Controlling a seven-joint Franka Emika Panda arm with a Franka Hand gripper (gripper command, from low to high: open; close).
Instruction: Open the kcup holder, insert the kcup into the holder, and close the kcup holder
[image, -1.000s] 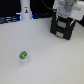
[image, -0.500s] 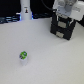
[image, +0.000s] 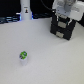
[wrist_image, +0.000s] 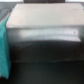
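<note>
Black boxy kcup holder (image: 62, 27) with two stacked drawer fronts sits directly under my white gripper (image: 64, 11), at the far right of the exterior view.

My gripper hangs over the holder's top; I cannot tell how far its jaws are open, and it seems to hold nothing. Small white kcup with green top (image: 22, 55) stands well apart, near and left on the white table (image: 50, 60). Wrist view is blurred: a pale slab, and a teal finger pad at the left edge.

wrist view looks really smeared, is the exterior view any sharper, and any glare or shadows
Wrist view: heavily blurred, only a pale slab over a dark, streaky reflective face and a teal finger pad at the left read. Exterior view: soft and low in detail, but the kcup, the kcup holder and the gripper are recognisable; the kcup casts a faint shadow on the evenly lit table.
</note>
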